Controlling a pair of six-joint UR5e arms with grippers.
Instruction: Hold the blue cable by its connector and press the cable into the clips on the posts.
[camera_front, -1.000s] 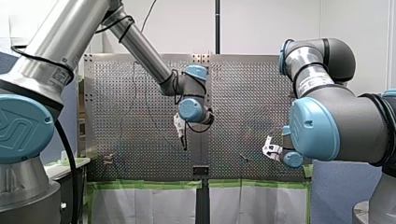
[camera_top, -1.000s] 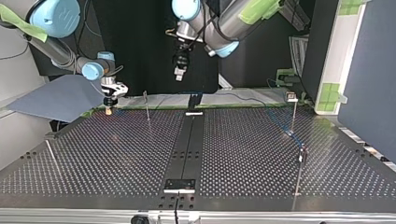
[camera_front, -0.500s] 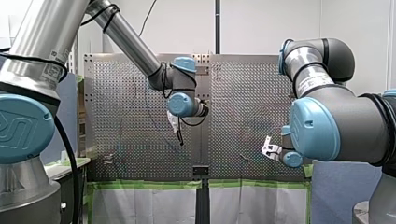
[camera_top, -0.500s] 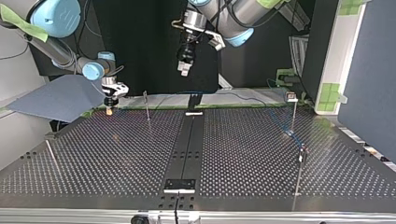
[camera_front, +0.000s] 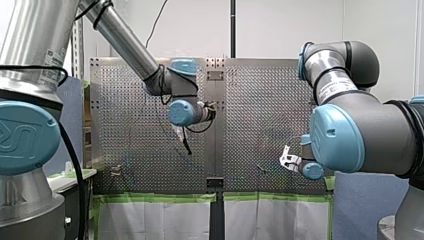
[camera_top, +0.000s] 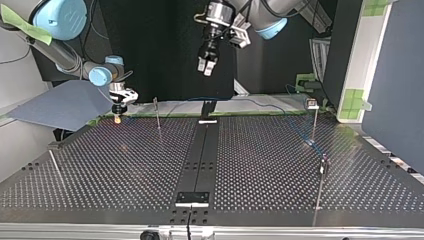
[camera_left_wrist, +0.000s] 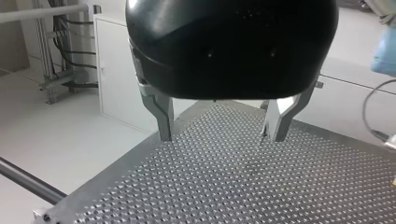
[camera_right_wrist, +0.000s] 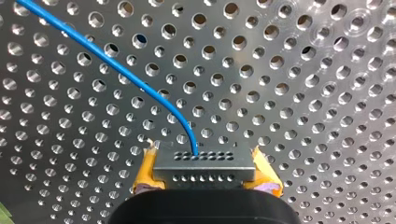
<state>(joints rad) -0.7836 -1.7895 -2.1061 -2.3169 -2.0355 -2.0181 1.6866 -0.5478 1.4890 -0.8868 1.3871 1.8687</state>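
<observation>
Jaws shut on connector (camera_right_wrist: 204, 161) — right gripper (camera_right_wrist: 205, 171) holds blue cable (camera_right_wrist: 116, 65) at table's (camera_top: 280, 195) edge.
Left gripper (camera_left_wrist: 220, 136) gapes wide above the table.

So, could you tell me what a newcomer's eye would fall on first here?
Probably the blue cable curving over the perforated table into a grey connector, clamped in the yellow-padded jaws of my right arm. Then my left arm, poised high above the table's far edge in the top view, its jaws open and empty.

Thin blue cable (camera_right_wrist: 116, 65), curving into grey multi-hole connector (camera_right_wrist: 204, 165), slim upright posts (camera_top: 314, 125) standing well apart
</observation>
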